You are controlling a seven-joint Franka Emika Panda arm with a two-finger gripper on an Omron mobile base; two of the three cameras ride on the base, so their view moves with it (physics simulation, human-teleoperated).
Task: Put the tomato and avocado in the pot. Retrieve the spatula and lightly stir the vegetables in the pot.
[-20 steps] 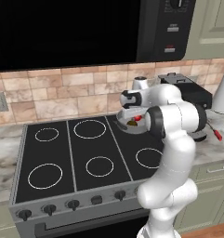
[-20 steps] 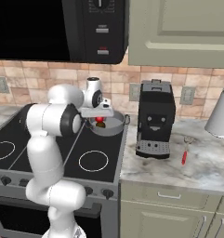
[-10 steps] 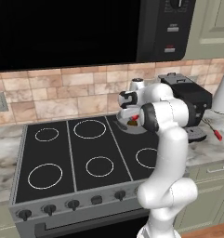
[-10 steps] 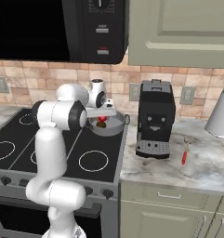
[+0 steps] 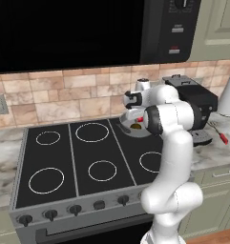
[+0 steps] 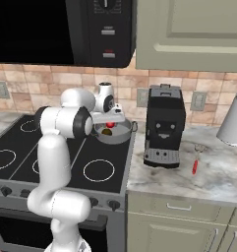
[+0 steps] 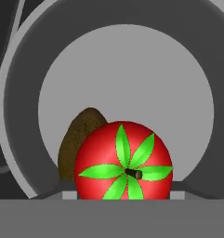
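The stove [image 5: 78, 162] spreads its black glass top under the arm, and the black coffee machine [image 6: 163, 125] stands on the counter off to the right of the fingers. The pot [image 7: 127, 60] sits directly below the fingers, on the stove's back right corner [image 6: 115, 134]. The gripper [image 7: 124, 195] hangs over the pot with the tomato [image 7: 123, 160] clamped between its two fingers, which are closed partway against its sides, leafy top toward the camera. The avocado [image 7: 81, 139] lies on the pot's floor, below and just beside the held tomato. The spatula [image 6: 194, 165] lies on the counter well right of the fingers, beyond the coffee machine.
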